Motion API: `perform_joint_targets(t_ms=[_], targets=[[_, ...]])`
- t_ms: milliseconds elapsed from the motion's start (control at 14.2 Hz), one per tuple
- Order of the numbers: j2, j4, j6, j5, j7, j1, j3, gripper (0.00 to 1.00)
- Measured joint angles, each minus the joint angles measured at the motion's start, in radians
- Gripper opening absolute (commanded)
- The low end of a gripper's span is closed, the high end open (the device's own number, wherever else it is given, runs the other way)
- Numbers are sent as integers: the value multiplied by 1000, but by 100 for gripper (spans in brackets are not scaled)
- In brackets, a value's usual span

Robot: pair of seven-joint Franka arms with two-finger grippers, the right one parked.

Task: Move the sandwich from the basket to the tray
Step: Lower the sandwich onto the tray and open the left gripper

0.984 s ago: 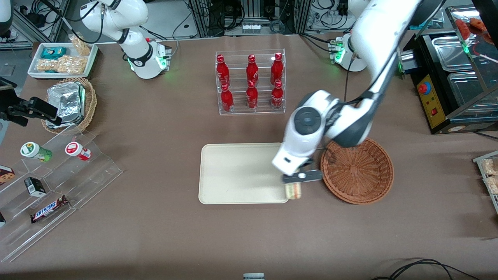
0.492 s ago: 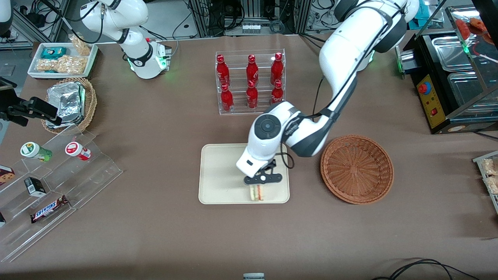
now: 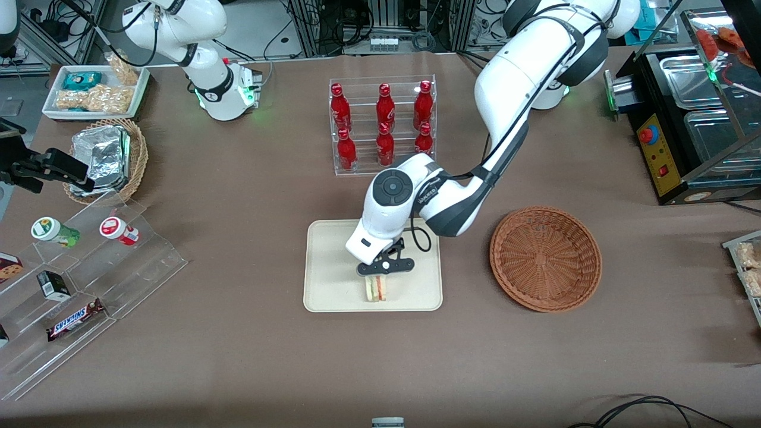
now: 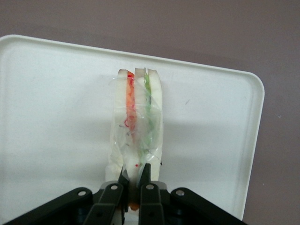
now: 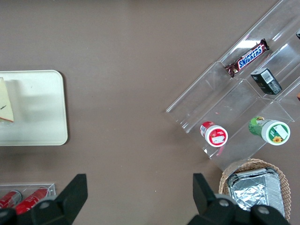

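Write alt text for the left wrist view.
The end effector is shut on the sandwich, pinching one end of the clear-wrapped wedge, which is over the cream tray. Red-orange and green filling shows between pale bread slices, and brown table surrounds the tray.

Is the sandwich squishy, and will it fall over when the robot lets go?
Probably squishy: the tool pinches the sandwich at one thin end and the soft bread layers bow. The clear wrap looks slippery. Standing on edge over the tray, it may well tip flat.

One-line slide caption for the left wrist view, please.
The gripper, shut on the wrapped sandwich, holds it over the cream tray.
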Motion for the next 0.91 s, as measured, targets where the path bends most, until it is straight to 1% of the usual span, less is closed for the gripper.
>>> perform_joint_targets(t_ms=[281, 352, 422, 492, 773, 914], targets=[[22, 0, 0, -3, 22, -2, -2, 12], [30, 0, 0, -3, 33, -2, -2, 19], [37, 0, 0, -3, 41, -2, -2, 51], [41, 0, 0, -6, 44, -2, -2, 100], [30, 31, -2, -63, 49, 0, -3, 100], [-13, 56, -76, -80, 49, 8, -3, 100]])
